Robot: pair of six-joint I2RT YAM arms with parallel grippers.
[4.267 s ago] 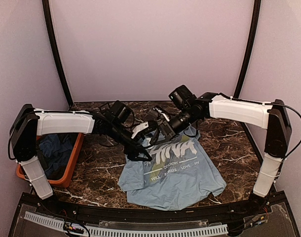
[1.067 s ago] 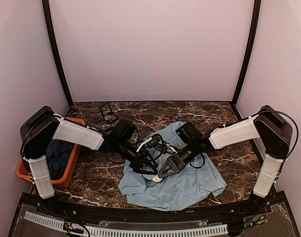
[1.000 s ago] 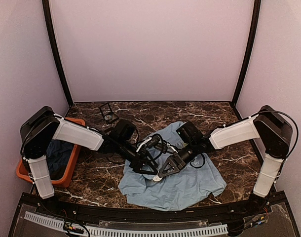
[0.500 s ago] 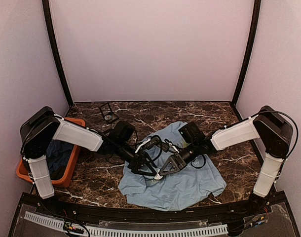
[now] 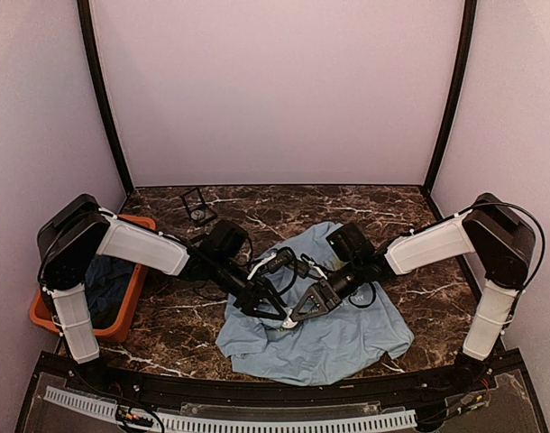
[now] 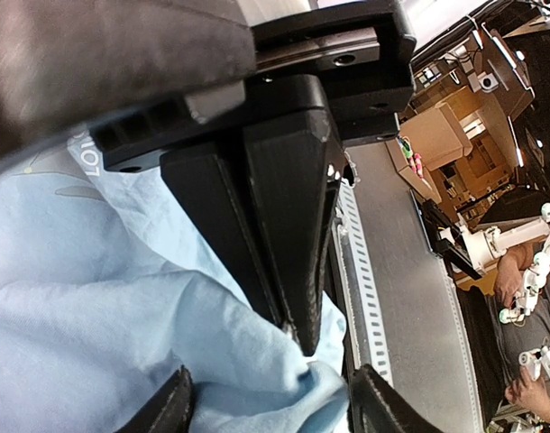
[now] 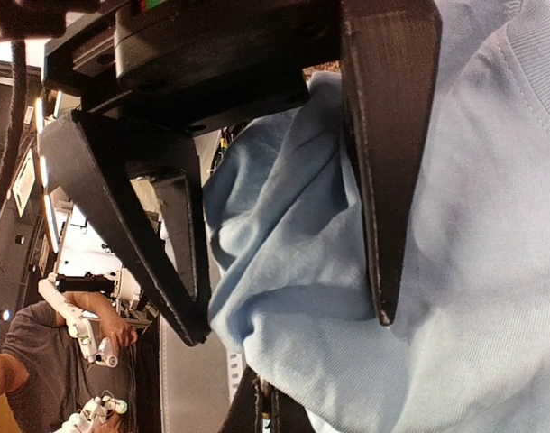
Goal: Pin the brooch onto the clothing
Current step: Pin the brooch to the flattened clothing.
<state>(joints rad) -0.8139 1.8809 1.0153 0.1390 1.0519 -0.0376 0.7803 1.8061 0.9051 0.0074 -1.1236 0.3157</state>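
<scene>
Left gripper is straddling a raised fold of the light blue T-shirt, which is lying near-centre, jaws spread. Beside it, right gripper is tilted nearly level, fingers pressed together. With what may be the brooch showing at the right gripper's fingertips, pinning is looking unfinished.

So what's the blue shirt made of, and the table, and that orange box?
The T-shirt looks like soft knit cotton or a blend: matte, bunched into loose folds, with a ribbed collar. The table looks like polished dark marble with white veins, though it may be a printed imitation. The orange box seems to be smooth moulded plastic: even colour, rounded rim.
</scene>
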